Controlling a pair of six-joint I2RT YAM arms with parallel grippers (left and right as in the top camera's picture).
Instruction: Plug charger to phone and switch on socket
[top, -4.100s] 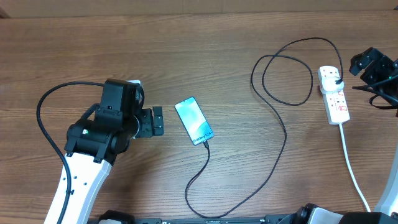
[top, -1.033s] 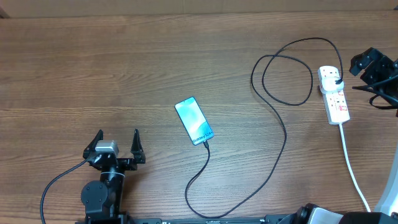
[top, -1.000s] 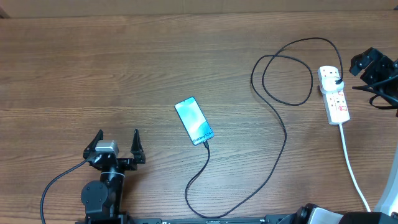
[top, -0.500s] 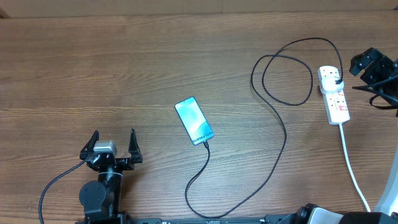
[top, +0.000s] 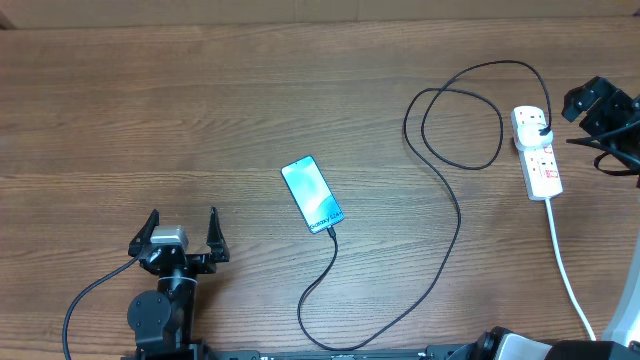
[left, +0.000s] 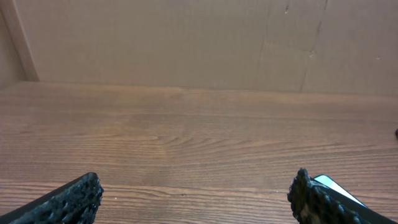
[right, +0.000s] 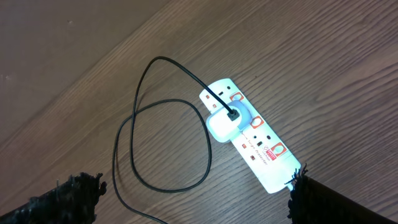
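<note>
left gripper (top: 182, 216), right gripper (right: 193, 183) both gaping, empty | risk: my press skids far-right socket (top: 537, 150), dragging charger (top: 459, 215), unseating its tip at phone (top: 312, 195)

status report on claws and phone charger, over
Both open, empty: left claw, right claw. The thin black charger cable meets slim cyan-screen phone, other end in white power strip. Switch state unclear. Nothing blocking.
</note>
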